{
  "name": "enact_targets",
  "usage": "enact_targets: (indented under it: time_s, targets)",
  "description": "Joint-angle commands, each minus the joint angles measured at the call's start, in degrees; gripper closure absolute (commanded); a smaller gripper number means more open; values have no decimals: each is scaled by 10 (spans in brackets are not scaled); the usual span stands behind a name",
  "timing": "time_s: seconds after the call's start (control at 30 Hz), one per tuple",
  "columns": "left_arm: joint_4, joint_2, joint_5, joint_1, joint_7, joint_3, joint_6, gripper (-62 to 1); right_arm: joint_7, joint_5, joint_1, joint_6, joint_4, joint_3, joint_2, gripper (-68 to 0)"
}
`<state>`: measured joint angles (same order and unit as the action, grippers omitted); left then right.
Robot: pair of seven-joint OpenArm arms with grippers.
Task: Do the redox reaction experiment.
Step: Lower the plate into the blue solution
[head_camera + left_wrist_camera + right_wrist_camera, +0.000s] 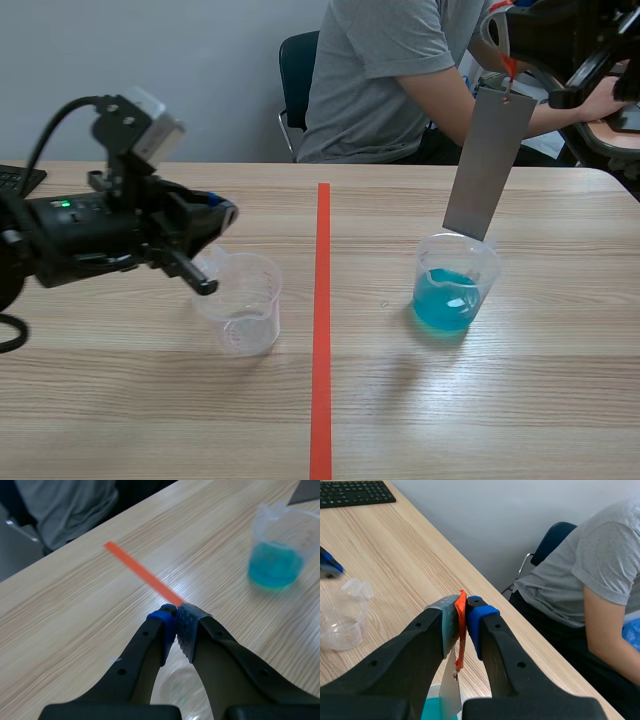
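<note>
Fingers of the right gripper are pinched on an orange strap. A grey metal plate hangs from it, lower edge at the mouth of the cup of blue liquid. The left gripper, closed on nothing, sits over the empty cup.

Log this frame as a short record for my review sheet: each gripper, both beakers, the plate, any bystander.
left gripper: fingers shut on nothing, over the empty beaker
right gripper: shut on orange strap
metal plate: hangs from strap, lower edge at the blue-liquid beaker rim, not visibly in the liquid
person: seated at far side
</note>
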<state>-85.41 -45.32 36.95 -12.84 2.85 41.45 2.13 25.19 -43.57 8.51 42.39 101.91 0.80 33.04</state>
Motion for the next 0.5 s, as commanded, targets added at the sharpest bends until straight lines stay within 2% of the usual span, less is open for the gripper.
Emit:
enact_targets:
  time_s: [0.0,0.1,0.2,0.47]
  targets:
    - [-7,-15,1,43,-16,-30,1,-36,-6,-8,7,3,7,9,9,-15]
    - [-22,-56,1,138,-42,-103,1,-36,-4,-8,7,3,6,9,9,-15]
    - [-24,-79,1,235,-68,-174,1,-36,-4,-8,5,3,4,9,9,-15]
    - [-24,-83,-1,465,-91,-336,-1,-36,-15,-6,-9,3,-3,8,7,-15]
